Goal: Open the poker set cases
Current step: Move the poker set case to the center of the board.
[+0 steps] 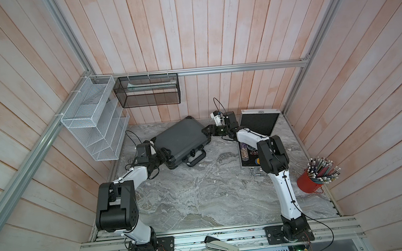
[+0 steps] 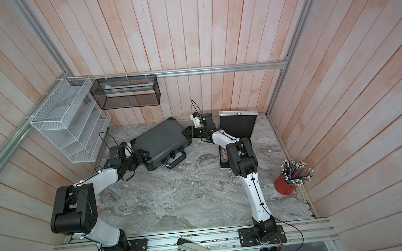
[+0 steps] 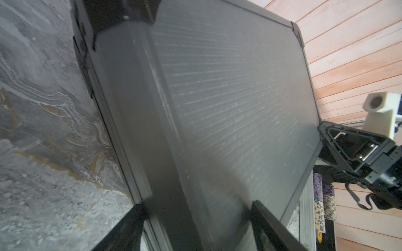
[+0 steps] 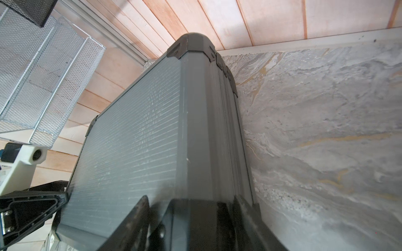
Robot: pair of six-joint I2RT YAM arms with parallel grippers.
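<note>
Marble tabletop (image 1: 201, 199) carries the scene. The dark grey case (image 1: 180, 138) is the biggest thing on it. It lies slantwise near the back wall with its lid down and its black handle (image 1: 196, 158) turned toward the robot's bases.

A white mesh rack (image 1: 94, 119) hangs on the side wall to the left of the dark grey case. A black mesh basket (image 1: 147, 91) hangs on the back wall behind the case.

The silver case (image 1: 260, 112) sits to the right of the dark grey case and is open. Its black-lined lid stands upright. Its base holds chips (image 1: 244, 149) and is partly hidden by the right arm (image 1: 271, 155).

A red cup (image 1: 307, 184) stuffed with pencils (image 1: 321, 168) stands farther right of the dark grey case and nearer the bases. A stapler (image 1: 220, 248) lies on the rail, well in front of the case.

The left gripper (image 1: 166, 155) is at the dark grey case's near left corner. In the left wrist view its fingers (image 3: 267, 221) stand apart, with the case's side wall between them. That view is blurred, so I cannot tell whether the pads press on the case.

The right gripper (image 1: 207, 130) is at the case's right corner. In the right wrist view its fingers (image 4: 139, 217) flank the black corner cap (image 4: 195, 213). I cannot tell whether they are clamping it or only standing around it.
</note>
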